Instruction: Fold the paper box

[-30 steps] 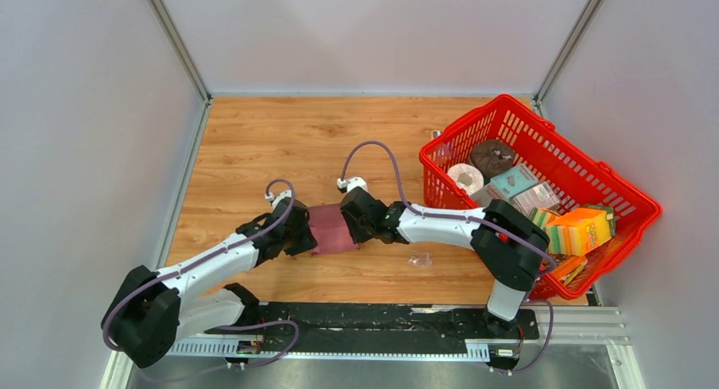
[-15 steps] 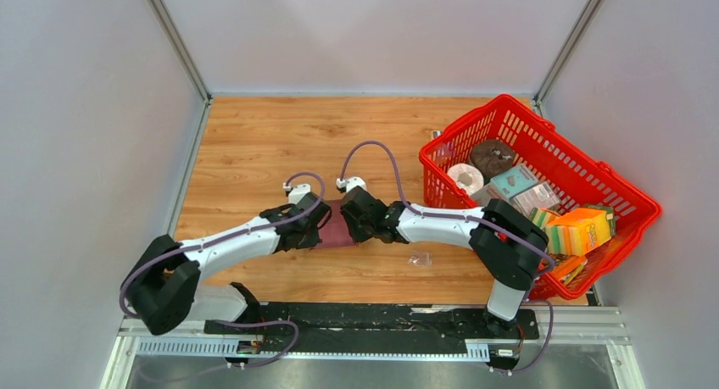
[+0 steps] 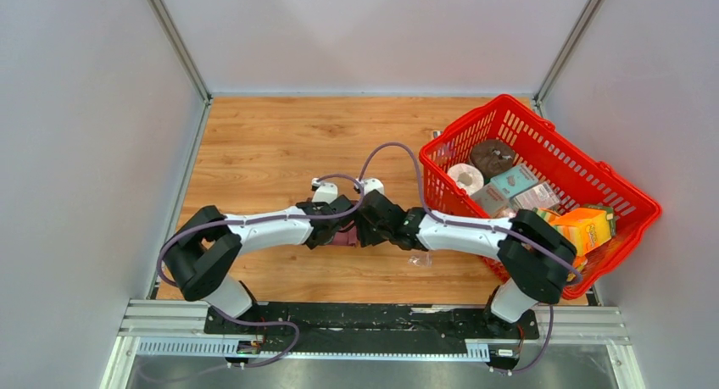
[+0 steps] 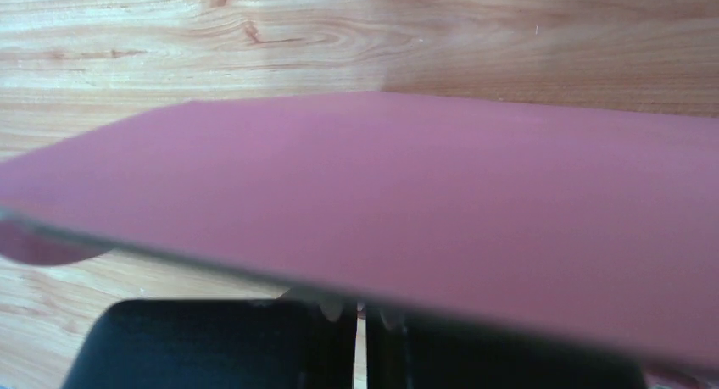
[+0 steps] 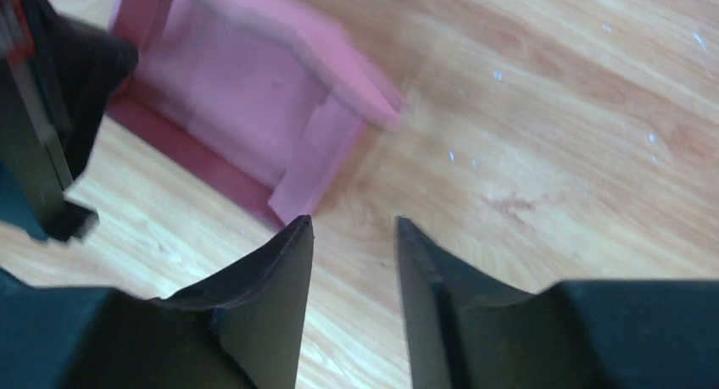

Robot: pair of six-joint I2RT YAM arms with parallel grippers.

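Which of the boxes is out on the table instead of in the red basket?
The pink paper box, lying on the wooden table; the teal box and orange box both sit inside the red basket.

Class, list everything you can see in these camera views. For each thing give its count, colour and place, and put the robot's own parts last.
paper box: one, pink, on the table between the two grippers
table: one, light wood, under everything
basket: one, red, on the table's far right
white roll: one, white, in the basket's left part
round thing: one, dark brown, in the basket, just beyond the roll
teal box: one, teal, mid-basket
orange box: one, orange, in the basket's right part
clear scrap: one, transparent, on the table by the right arm
left gripper: one, black, shut, at the paper box's left side, tips hidden by it
right gripper: one, black, open and holding nothing, at the paper box's right side
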